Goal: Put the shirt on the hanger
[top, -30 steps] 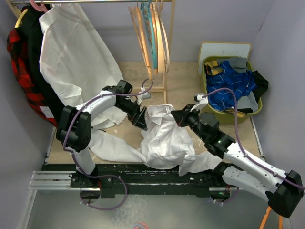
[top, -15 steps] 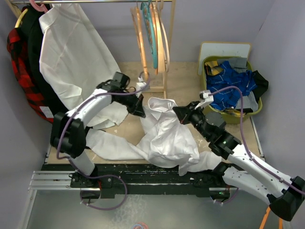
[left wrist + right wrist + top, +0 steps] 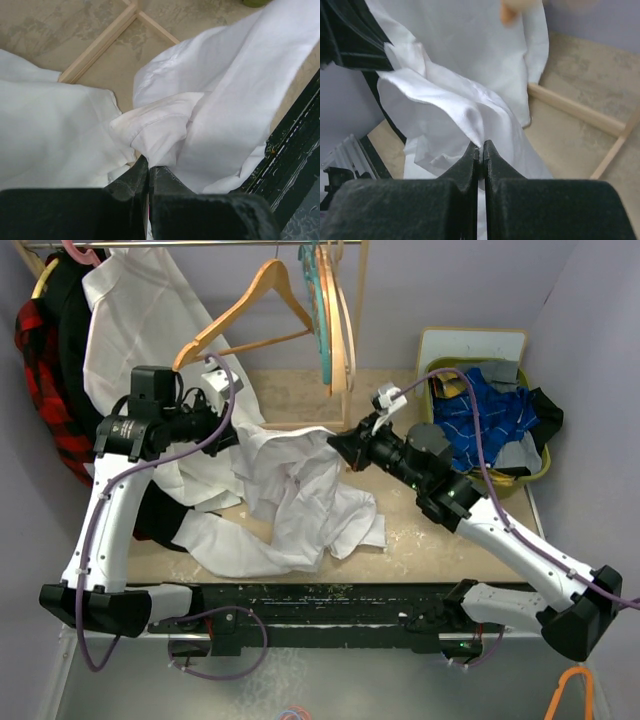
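Note:
The wrinkled white shirt (image 3: 300, 490) hangs stretched between both grippers, its lower part bunched on the table. My left gripper (image 3: 230, 428) is shut on a fold beside the collar (image 3: 150, 125), the black fingers (image 3: 127, 182) pressed together on the cloth. My right gripper (image 3: 338, 447) is shut on another edge of the shirt (image 3: 445, 100), pinched at the fingertips (image 3: 472, 152). The pale tan wooden hanger (image 3: 245, 320) hangs on the rail above the left gripper, turned broadside, bottom bar in view. It touches neither gripper.
A larger smooth white garment (image 3: 150, 340) and red plaid and black clothes (image 3: 40, 350) hang at the left. More hangers, one teal (image 3: 322, 300), hang on the wooden rack, whose base frame (image 3: 300, 425) lies behind the shirt. An olive bin (image 3: 520, 475) holds blue cloth at right.
The left gripper shut on the shirt, and both arms rose and carried it back and left. The tan hanger swung from edge-on to broadside.

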Tool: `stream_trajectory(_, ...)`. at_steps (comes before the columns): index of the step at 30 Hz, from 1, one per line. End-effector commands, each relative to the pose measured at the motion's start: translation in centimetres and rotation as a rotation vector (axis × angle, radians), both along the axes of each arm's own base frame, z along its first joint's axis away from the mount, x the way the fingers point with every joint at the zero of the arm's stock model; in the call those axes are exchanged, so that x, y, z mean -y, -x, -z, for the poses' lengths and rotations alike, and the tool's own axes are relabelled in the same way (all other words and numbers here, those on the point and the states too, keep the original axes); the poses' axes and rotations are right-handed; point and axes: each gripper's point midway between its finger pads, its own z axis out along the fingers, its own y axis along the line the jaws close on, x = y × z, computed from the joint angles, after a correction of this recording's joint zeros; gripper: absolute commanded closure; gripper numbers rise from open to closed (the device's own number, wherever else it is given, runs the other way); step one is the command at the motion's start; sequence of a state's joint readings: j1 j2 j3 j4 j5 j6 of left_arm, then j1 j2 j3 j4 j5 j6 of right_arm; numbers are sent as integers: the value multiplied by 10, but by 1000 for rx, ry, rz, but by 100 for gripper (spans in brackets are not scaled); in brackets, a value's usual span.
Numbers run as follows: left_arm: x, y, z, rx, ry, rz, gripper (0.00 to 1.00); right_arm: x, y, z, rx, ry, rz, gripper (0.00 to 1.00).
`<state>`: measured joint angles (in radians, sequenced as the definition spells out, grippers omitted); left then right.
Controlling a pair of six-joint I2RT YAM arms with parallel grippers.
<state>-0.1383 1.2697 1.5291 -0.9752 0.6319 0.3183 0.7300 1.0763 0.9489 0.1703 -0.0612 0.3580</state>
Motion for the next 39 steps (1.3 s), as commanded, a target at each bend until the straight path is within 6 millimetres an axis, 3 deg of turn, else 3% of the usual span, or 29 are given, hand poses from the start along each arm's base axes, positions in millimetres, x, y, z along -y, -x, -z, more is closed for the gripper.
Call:
stream_trajectory(1,-10,8,-43,97,-29,-34,100,-14,3,-93,243,-7,-118,100)
stream_trajectory(5,-15,31,-73,177,-61,7,100,-20,8,-152,326,-25,-165,100)
stream_trajectory(8,-21,54,-80,213,-105,49,100,-24,15,-174,348,-32,-205,100)
stream_trajectory(11,-24,71,-67,195,-130,78,100,-22,19,-173,336,-34,-215,100)
stream_trajectory(17,-27,86,-27,110,-121,89,100,-20,28,-144,283,-21,-240,100)
stream_trajectory(21,-29,82,-42,151,-118,63,100,-18,36,-144,273,-31,-259,100)
stream_trajectory(24,-37,65,-76,242,-144,-8,100,-15,39,-171,306,-45,-257,100)
stream_trajectory(26,-54,43,-111,335,-177,-137,100,-9,36,-205,358,-49,-222,100)
stream_trajectory(30,-93,12,-204,576,-211,-419,100,-6,21,-269,448,-21,-158,100)
stream_trajectory(32,-110,13,-257,719,-190,-539,100,-4,21,-301,515,-20,-150,100)
stream_trajectory(35,-119,39,-325,925,-132,-610,100,-3,27,-339,591,-70,-150,100)
stream_trajectory(37,-116,53,-346,999,-98,-591,100,-6,29,-345,597,-104,-169,100)
stream_trajectory(39,-114,58,-353,1027,-84,-579,100,-15,33,-342,586,-124,-221,100)
